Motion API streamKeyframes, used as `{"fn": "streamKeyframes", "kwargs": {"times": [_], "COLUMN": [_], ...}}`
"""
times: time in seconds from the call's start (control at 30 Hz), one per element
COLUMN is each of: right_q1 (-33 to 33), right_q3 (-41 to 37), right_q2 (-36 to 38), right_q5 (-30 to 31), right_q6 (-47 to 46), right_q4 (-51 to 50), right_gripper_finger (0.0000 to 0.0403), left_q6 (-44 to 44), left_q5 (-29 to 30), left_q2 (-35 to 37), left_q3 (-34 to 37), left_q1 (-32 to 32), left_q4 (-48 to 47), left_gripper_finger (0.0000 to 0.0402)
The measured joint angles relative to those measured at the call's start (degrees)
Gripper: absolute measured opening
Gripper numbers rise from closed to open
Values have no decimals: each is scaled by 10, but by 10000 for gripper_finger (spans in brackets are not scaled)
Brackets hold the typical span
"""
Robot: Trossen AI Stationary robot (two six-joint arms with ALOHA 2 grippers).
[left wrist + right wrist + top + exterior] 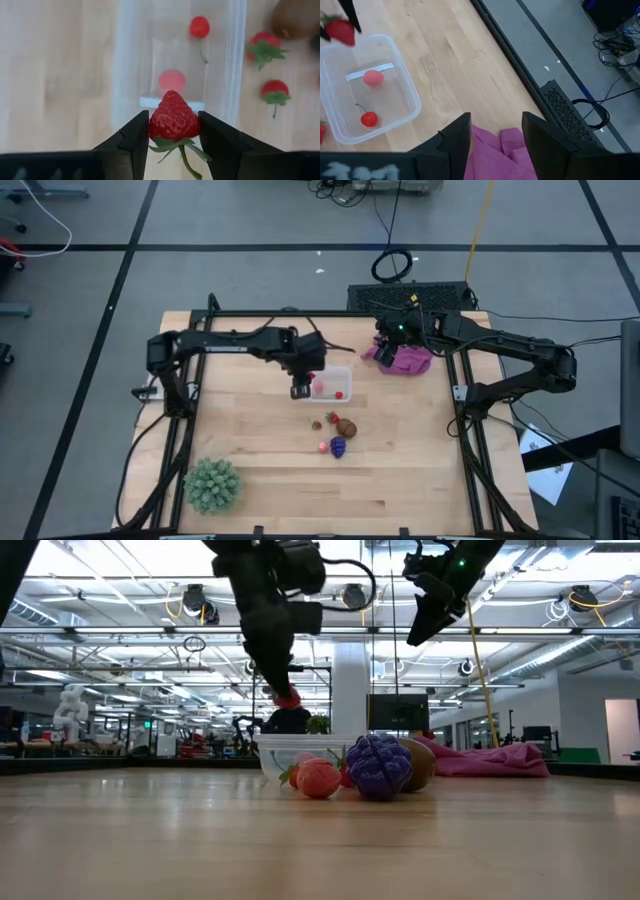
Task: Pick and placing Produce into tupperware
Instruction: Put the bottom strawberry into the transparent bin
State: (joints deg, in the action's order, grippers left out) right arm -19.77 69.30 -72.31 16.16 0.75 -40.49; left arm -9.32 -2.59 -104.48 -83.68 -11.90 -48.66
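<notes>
Left claw (172,135) clenched on a red strawberry (173,119), raised over the edge of the clear tupperware (343,372). Inside the tupperware: a cherry-like piece (199,26) and a pink round piece (171,80). Remaining produce on the table (260,460) just beside it: strawberries, brown piece (347,427), purple cluster (338,447). Right claw (495,132) released, above the magenta cloth (410,359).

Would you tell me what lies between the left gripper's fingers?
A red strawberry, pinched by the left gripper above the tupperware; the left wrist view shows it.
</notes>
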Motion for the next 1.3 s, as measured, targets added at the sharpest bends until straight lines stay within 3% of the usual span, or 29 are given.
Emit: {"fn": "streamKeyframes", "kwargs": {"times": [0.37,0.93,1.3], "right_q1": [0,-2,-41], "right_q3": [0,0,0], "right_q2": [0,0,0], "right_q5": [0,2,3], "right_q6": [10,16,19], "right_q4": [0,0,0], "right_gripper_finger": [169,169,169], "left_q6": [-2,37,48], "left_q5": [-26,-41,-40], "left_q2": [-70,-82,-82], "left_q3": [-12,-11,4], "left_q1": [14,17,18], "left_q4": [17,17,22], "left_gripper_finger": [157,157,157]}}
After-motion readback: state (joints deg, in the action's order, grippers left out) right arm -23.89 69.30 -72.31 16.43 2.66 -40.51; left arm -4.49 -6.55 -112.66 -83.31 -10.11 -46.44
